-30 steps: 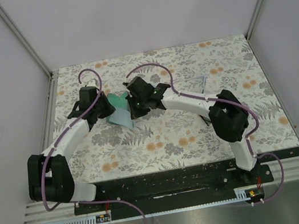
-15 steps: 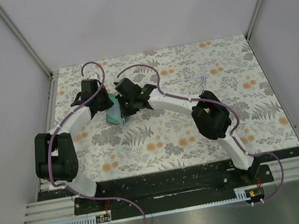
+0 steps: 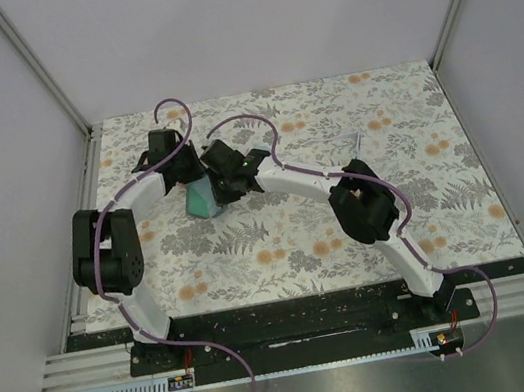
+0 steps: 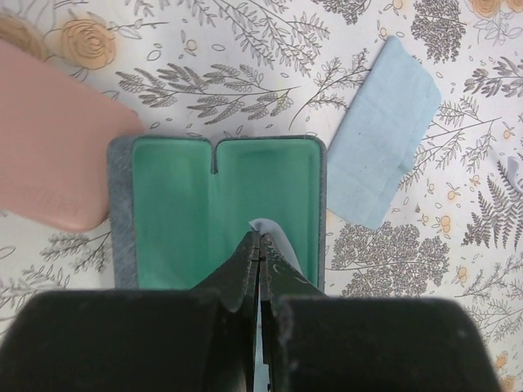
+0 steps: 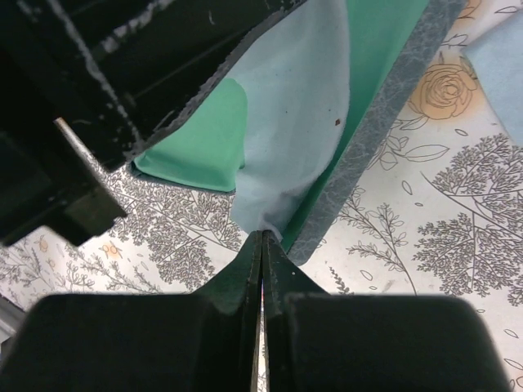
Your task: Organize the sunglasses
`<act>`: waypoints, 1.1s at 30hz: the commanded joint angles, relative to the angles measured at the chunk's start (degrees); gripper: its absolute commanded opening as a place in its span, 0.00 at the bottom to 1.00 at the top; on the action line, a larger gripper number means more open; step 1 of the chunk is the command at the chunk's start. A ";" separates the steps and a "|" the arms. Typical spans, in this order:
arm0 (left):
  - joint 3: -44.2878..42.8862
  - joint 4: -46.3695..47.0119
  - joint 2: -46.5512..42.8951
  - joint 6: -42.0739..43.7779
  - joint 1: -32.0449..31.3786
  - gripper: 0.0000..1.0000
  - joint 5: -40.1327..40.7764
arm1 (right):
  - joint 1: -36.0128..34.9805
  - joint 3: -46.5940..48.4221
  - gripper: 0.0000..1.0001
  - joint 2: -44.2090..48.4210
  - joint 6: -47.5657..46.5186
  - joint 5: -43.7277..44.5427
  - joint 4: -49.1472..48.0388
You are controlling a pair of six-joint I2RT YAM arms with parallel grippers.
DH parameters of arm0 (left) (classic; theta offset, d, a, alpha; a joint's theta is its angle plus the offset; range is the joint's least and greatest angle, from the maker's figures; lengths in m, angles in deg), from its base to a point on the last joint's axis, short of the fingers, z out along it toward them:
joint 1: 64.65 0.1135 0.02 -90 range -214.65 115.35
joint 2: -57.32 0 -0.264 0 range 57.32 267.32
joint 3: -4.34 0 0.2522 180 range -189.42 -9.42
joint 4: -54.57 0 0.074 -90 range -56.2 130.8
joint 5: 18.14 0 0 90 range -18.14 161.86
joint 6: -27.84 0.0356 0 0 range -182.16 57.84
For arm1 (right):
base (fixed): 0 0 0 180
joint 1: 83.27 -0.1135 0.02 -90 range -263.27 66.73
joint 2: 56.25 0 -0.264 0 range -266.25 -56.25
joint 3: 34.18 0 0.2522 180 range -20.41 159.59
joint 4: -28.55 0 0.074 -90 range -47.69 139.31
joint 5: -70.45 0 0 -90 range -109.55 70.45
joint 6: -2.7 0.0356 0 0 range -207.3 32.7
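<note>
No pair of sunglasses shows clearly in any view. An open blue-grey case (image 4: 180,204) with green lining lies a little left of the middle of the table (image 3: 329,113), and also shows in the top view (image 3: 202,203). My left gripper (image 4: 260,237) is shut on a corner of a light blue cloth (image 4: 276,234) above the lining. My right gripper (image 5: 261,237) is shut on another corner of a light blue cloth (image 5: 294,122) that hangs across the case (image 5: 384,49). In the top view the left gripper (image 3: 183,169) and right gripper (image 3: 223,185) sit close together over the case.
A pink case (image 4: 49,155) lies just left of the open case. A second light blue cloth (image 4: 388,155) lies flat to its right. A small pale thing (image 3: 359,143) lies at the far right, too small to identify. The enclosure walls stand close to the left.
Both grippers have moved a little and are still close together over the case. The left arm's elbow has folded back. Less of the green lining shows from above.
</note>
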 commanded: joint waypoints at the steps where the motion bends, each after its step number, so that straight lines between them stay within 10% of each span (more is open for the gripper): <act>1: -4.50 3.45 2.65 1.66 0.13 0.00 -5.01 | -0.45 0.65 0.00 0.55 0.90 4.14 -0.07; 28: -13.64 2.40 13.73 6.58 -6.28 0.00 -5.19 | 2.00 -10.86 0.00 2.39 4.42 4.59 -5.78; 33: -13.91 1.87 13.39 6.32 -6.72 0.00 -4.40 | 2.80 -14.11 0.29 4.06 5.82 3.53 -8.07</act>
